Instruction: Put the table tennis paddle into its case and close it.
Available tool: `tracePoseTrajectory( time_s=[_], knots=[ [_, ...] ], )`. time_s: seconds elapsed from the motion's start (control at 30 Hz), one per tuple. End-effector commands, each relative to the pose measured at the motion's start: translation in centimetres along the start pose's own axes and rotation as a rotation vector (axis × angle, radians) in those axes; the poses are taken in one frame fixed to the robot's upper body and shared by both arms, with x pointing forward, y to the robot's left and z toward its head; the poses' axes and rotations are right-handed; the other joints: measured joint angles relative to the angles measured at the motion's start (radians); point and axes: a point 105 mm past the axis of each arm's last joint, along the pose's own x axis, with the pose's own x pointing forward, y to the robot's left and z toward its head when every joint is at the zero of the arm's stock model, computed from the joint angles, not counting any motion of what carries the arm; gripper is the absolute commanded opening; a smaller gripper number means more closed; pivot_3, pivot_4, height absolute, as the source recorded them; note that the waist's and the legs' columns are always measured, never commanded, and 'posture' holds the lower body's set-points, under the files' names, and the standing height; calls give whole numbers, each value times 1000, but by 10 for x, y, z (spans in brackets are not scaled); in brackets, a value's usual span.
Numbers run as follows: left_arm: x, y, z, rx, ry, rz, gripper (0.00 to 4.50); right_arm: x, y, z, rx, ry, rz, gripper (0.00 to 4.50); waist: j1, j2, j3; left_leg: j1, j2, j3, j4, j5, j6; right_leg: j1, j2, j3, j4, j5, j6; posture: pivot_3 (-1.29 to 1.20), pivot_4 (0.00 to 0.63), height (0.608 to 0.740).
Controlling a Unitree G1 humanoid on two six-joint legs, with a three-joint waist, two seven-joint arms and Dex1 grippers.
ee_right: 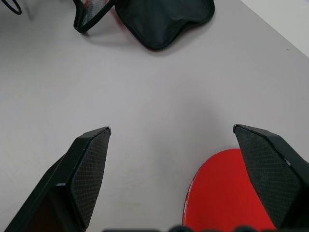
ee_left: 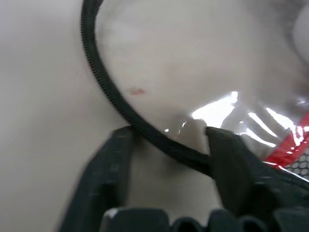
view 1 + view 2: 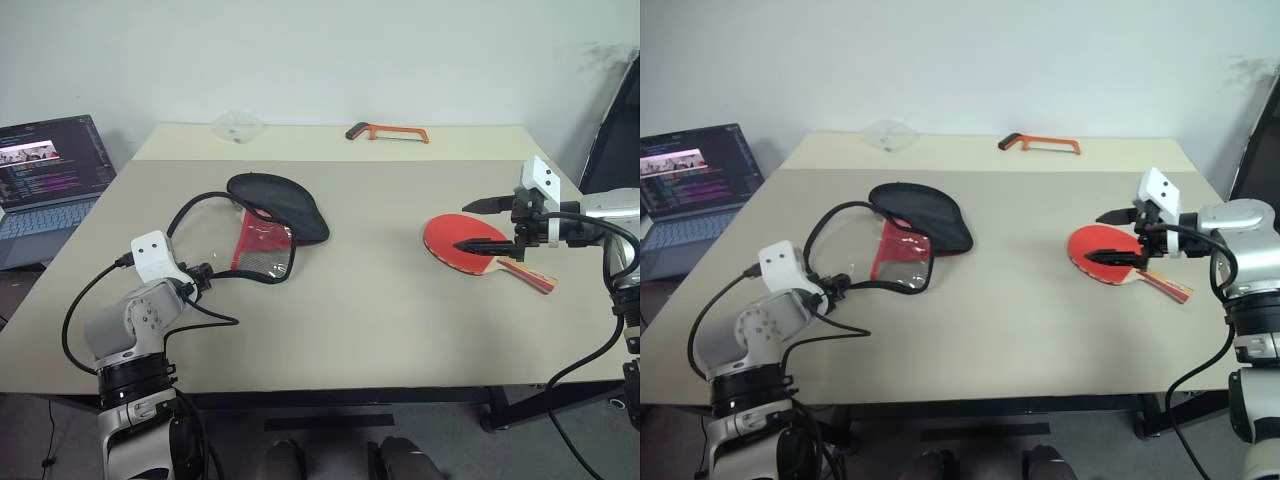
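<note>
Left gripper [image 2: 166, 145] at the case's zip edge; right gripper [image 3: 488, 226] spread wide above the paddle.

Head views: the case [image 3: 262, 225] lies unzipped at the table's [image 3: 370, 320] left, flap folded back, seemingly ready for loading; the table tennis paddle [image 3: 480, 250] lies right, well apart. Left wrist view alone shows the fingers straddling the zip edge, a gap remaining. Right wrist view: jaws apart, holding nothing, over the red face.

left arm bent, low | left gripper [image 2: 169, 137] fingers a little apart | right arm reaching in | right gripper [image 1: 171, 130] fingers wide apart
</note>
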Motion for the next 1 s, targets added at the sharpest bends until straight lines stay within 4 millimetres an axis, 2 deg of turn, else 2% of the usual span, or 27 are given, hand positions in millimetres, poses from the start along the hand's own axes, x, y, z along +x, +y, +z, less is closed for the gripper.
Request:
tracePoseTrajectory(
  time_s=[0.03,0.13,0.2,0.4,0.73,0.83,1.0],
  knots=[
    [4,-8,-5,7,18,-30,1123,-11,-4,16,-50,-34,-31,4500,3,0,0,1,0,0,0,0,0,1,0,0,0,0,0,0,150,740],
    [4,-11,-2,12,9,-46,35,-11,-4,16,-51,-35,-32,4500,6,0,0,7,0,0,0,0,0,7,0,-1,-2,-1,1,0,150,740],
    [4,-14,5,23,-11,-60,35,-11,-4,18,-53,-37,-32,4500,6,0,0,8,0,0,0,0,0,8,0,0,-2,-1,2,0,150,740],
    [3,-26,43,63,-97,-109,35,-11,-5,19,-57,-41,-36,4500,8,-1,1,8,0,0,0,0,0,8,0,-1,-2,-1,3,0,150,740],
    [12,-53,80,247,-171,-132,35,-19,-7,19,-53,-44,-77,4500,15,-1,1,7,1,0,-5,0,0,8,0,0,-9,0,0,0,150,740],
    [19,-48,84,290,-172,-91,35,-22,-8,19,-51,-43,-94,4500,15,-1,1,7,1,1,-6,-1,-1,8,0,0,-10,0,0,0,150,740],
    [21,-24,96,329,-179,24,35,-26,-6,19,-47,-41,-101,4500,14,-1,1,7,1,1,-6,-1,-1,8,0,0,-11,0,0,0,150,740]
  ],
)
